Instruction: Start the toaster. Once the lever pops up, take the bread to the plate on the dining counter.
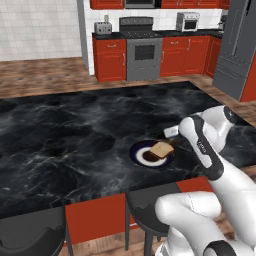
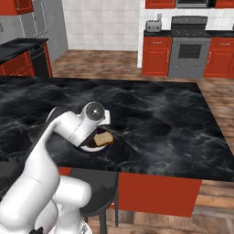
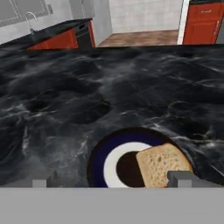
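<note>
In the left base view the bread (image 1: pixel 161 149) already lies on the plate (image 1: pixel 141 155) near the tabletop's (image 1: pixel 75 140) middle, so delivery looks done; the right base view shows its tan slice overhanging; the hand view shows the jaws apart, empty.

In the right base view the plate (image 2: pixel 87 146) is largely hidden by the arm. The bread (image 3: pixel 162 164) is cut off low in the hand view. The far toaster's (image 1: pixel 103 28) levers are too small to tell.
</note>
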